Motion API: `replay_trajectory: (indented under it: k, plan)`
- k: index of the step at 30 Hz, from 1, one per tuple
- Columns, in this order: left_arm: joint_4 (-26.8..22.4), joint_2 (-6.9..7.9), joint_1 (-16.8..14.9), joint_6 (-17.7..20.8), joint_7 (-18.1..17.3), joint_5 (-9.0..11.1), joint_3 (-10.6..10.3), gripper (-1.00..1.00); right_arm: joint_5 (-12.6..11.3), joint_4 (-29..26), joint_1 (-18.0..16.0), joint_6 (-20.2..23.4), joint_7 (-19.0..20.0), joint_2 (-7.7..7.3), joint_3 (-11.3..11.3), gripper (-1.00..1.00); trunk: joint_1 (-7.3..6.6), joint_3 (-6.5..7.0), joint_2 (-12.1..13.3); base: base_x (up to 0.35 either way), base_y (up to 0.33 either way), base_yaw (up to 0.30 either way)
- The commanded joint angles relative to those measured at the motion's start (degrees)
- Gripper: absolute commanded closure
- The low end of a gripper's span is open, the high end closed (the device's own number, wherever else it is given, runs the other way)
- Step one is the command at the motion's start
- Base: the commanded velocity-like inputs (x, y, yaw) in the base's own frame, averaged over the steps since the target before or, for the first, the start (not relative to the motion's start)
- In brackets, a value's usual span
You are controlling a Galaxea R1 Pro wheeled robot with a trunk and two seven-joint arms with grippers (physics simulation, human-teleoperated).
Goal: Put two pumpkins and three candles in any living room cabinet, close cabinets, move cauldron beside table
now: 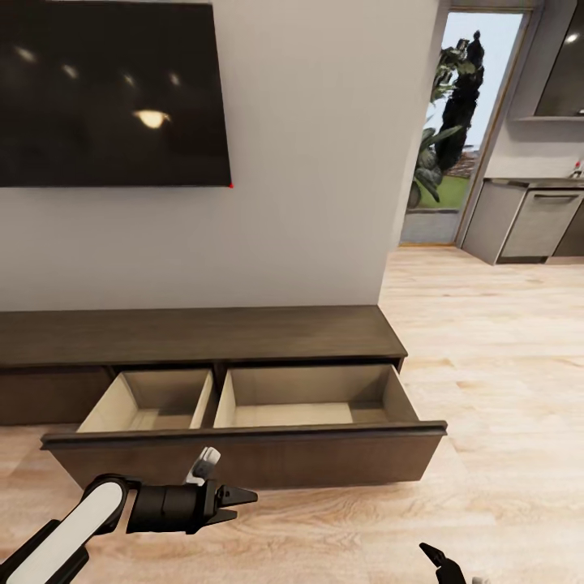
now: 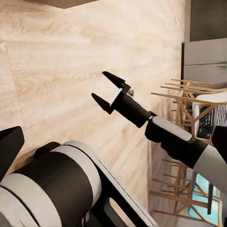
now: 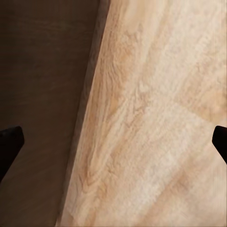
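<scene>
The long dark brown cabinet (image 1: 195,332) stands against the wall with its wide drawer (image 1: 243,456) pulled out. Both pale beige compartments (image 1: 154,397) look bare. My left gripper (image 1: 234,504) hovers low in front of the drawer front, pointing right, open with nothing between its black fingers (image 2: 10,146). My right gripper (image 1: 442,560) is near the floor to the right, also open and empty; in the left wrist view the right gripper (image 2: 108,87) has its jaws spread over the wood floor. Pumpkins, candles, cauldron and coffee table are out of view.
A large dark TV (image 1: 113,89) hangs on the wall above the cabinet. To the right, light wood floor (image 1: 487,365) runs to a glass door (image 1: 450,130) and grey kitchen units (image 1: 535,219). Wooden chairs (image 2: 189,109) stand behind my right arm.
</scene>
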Motion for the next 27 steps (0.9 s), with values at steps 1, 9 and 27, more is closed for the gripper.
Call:
replay_trajectory:
  k: [1, 9, 27]
  plan:
    - [0.0, 0.04, 0.0, 0.0, -0.4, -0.4, -0.1, -1.00, -0.3, 0.0, 0.0, 0.4, 0.1, 0.00, -0.2, -1.00, -0.24, 0.13, 0.4, 0.000, 0.000, 0.000]
    - [0.0, 0.04, 0.0, 0.0, -0.4, -0.4, -0.1, -1.00, -0.4, 0.2, 0.0, -0.6, 0.1, 0.00, -0.2, -1.00, -1.99, 1.57, 3.6, 0.000, 0.000, 0.010]
    - [0.3, 0.04, 0.0, 0.0, -0.4, -0.5, 0.1, -1.00, -0.4, 0.2, 0.0, -0.9, 0.1, -0.08, -0.2, -1.00, -5.95, 4.80, 10.8, 0.000, 0.000, 0.065]
